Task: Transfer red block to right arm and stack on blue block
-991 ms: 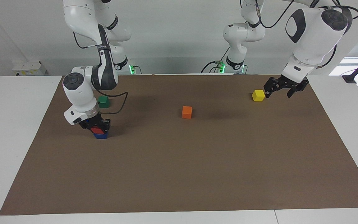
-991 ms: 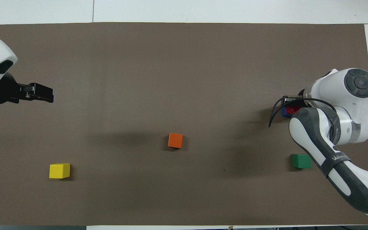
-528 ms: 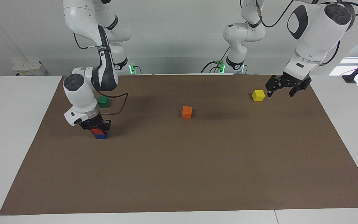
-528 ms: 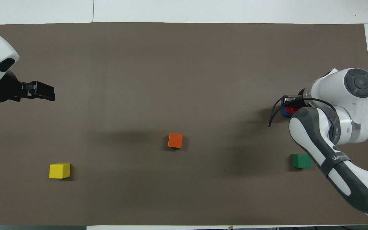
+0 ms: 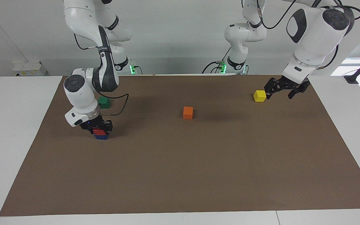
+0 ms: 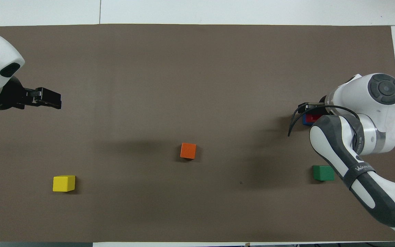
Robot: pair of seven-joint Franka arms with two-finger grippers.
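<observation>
- The red block (image 5: 99,132) is sitting on top of the blue block (image 5: 100,137), on the brown mat (image 5: 198,175) toward the right arm's end of the table (image 5: 14,131).
- In the overhead view only a small bit of the red block (image 6: 310,118) and the blue block (image 6: 304,119) is showing beside the arm.
- The right gripper (image 5: 97,126) is reaching down over the red block, with a finger on each side of it. I cannot tell if it is squeezing the block or letting go.
- The right arm (image 5: 83,93) is bending down from the robots' end of the table.
- The green block (image 5: 104,102) is lying nearer to the robots than the stack, close to the right arm.
- The orange block (image 5: 188,112) is sitting near the middle of the mat, well apart from the stack.
- The yellow block (image 5: 259,95) is lying toward the left arm's end of the table.
- The left gripper (image 5: 282,89) is hanging in the air over the mat with its fingers spread open, holding nothing.
- The left arm (image 5: 314,40) is waiting there.
</observation>
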